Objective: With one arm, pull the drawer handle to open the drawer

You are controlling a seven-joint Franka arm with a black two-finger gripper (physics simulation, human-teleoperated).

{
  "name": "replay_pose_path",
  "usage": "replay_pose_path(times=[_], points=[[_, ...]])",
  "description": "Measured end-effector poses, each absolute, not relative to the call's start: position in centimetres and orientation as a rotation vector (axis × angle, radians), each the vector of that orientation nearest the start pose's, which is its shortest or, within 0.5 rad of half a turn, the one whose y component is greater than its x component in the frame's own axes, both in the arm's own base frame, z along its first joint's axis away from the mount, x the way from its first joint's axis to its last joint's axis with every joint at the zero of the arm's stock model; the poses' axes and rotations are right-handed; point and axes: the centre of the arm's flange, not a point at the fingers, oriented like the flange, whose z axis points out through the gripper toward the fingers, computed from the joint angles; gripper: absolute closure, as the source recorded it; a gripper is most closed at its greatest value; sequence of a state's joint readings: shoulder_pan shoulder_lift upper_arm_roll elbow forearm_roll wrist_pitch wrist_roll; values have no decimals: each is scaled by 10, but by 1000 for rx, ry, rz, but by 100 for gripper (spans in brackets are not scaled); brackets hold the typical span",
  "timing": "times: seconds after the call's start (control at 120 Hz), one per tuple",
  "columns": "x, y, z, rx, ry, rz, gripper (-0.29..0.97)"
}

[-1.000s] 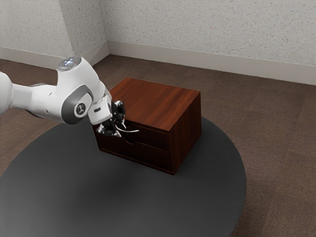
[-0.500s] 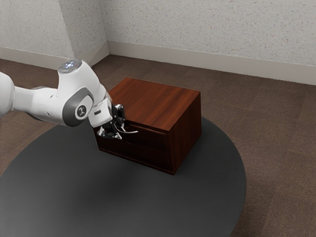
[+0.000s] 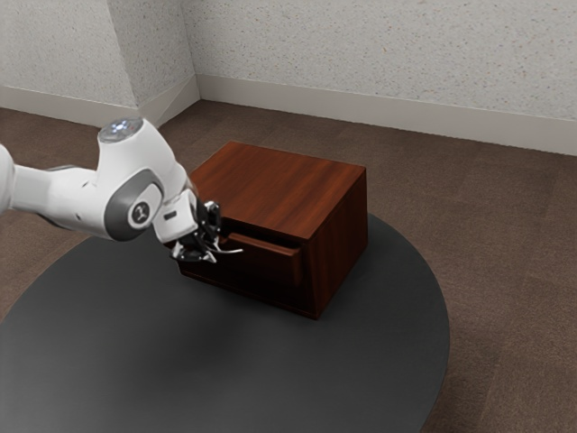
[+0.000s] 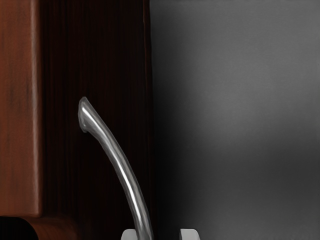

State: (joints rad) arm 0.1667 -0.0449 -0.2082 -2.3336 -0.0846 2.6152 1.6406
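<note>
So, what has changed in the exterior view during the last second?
The pincer moved back toward the exterior view's left, at the handle, and the top drawer slid out a little. The cabinet and the table stayed in place.

Speckled walls [image 3: 406, 45], white baseboard [image 3: 388, 106], brown floor [image 3: 505, 207], perhaps carpet; round dark table [image 3: 225, 370].

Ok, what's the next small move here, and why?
Probably a short, straight pull away from the front of the cabinet, toward the exterior view's lower left. The end effector sits at the silver handle of the top drawer, which stands only slightly out of the cabinet, so most of its travel seems left.
</note>
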Motion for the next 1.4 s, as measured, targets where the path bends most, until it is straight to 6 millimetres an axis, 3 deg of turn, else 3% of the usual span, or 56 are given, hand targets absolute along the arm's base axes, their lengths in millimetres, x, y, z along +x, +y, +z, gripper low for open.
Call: replay_pose_path(times=[0.758,1.4], points=[[476,-33,395,-2000,2116,-372,68],[472,-34,395,-2005,2111,-375,67]])
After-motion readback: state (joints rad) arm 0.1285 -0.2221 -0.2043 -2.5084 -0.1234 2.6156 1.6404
